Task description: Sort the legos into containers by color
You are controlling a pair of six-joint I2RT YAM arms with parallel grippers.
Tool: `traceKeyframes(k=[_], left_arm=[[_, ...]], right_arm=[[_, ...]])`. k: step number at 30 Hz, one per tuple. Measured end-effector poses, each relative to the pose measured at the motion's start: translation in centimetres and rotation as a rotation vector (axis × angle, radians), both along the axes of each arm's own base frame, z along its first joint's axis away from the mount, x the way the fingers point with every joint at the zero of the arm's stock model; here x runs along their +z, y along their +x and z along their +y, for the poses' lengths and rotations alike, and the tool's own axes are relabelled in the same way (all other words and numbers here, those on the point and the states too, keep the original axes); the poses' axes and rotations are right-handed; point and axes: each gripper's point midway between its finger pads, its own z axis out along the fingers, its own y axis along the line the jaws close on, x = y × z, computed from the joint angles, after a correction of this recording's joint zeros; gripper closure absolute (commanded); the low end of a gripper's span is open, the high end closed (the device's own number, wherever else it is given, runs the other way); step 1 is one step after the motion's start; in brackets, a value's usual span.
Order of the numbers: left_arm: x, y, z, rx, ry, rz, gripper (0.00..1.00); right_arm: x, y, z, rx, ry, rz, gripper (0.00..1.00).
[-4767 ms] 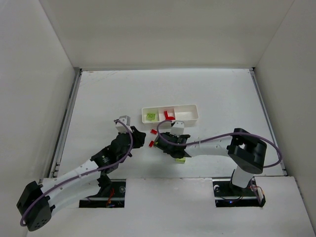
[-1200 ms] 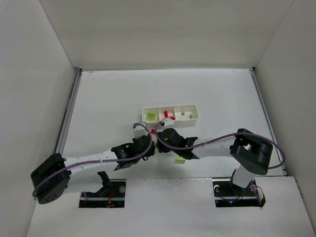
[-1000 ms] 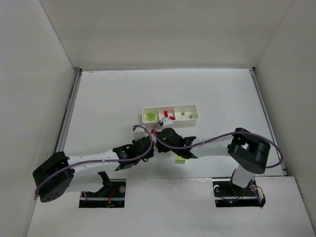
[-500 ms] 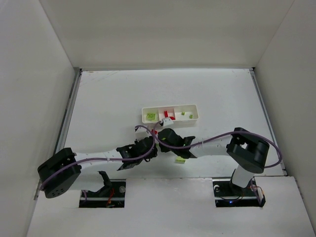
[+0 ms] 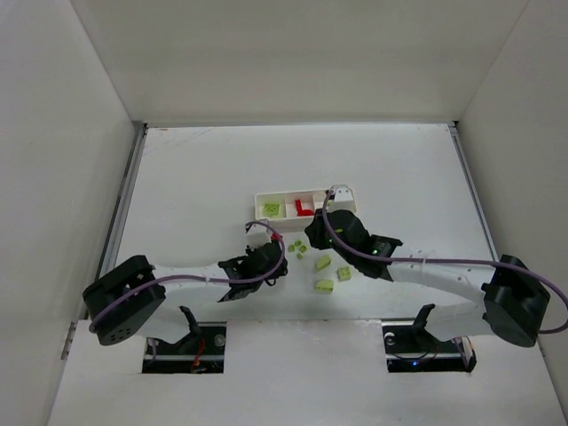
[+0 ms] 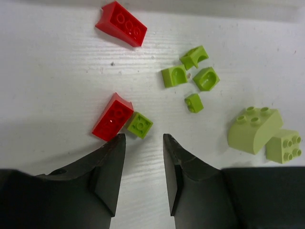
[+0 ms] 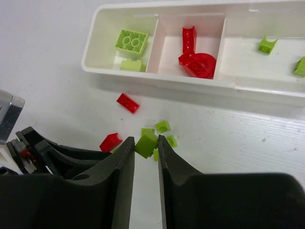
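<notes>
- My right gripper [image 7: 145, 140] clamps a small lime lego [image 7: 146, 145].
- My left gripper [image 6: 143, 139] is slightly parted, empty; a red lego [image 6: 112, 117] lies at eleven o'clock.

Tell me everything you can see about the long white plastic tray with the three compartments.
The long, low white plastic tray lies flat on the white table, two thin dividers making two squarish compartments and a longer right one. In the right wrist view its left compartment holds two lime green bricks, the middle red bricks, the right two smaller lime green bricks. A small red brick lies just outside its near wall, apart from it.
</notes>
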Motion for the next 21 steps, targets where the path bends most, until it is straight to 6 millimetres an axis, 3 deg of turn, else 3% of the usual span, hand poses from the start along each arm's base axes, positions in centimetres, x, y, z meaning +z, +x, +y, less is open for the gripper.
traceKeyframes(k=[6, 16, 21], left_arm=[[0.0, 1.2, 0.0, 0.032, 0.017, -0.023, 0.62], [-0.1, 2.3, -1.3, 0.022, 0.093, -0.096, 0.62], [-0.1, 2.6, -1.5, 0.020, 0.109, -0.113, 0.62]], right_arm=[[-0.6, 1.2, -1.4, -0.041, -0.004, 0.012, 0.76], [-4.0, 7.0, -7.8, -0.284, -0.077, 0.057, 0.75], [-4.3, 8.8, -8.9, -0.338, -0.092, 0.057, 0.71]])
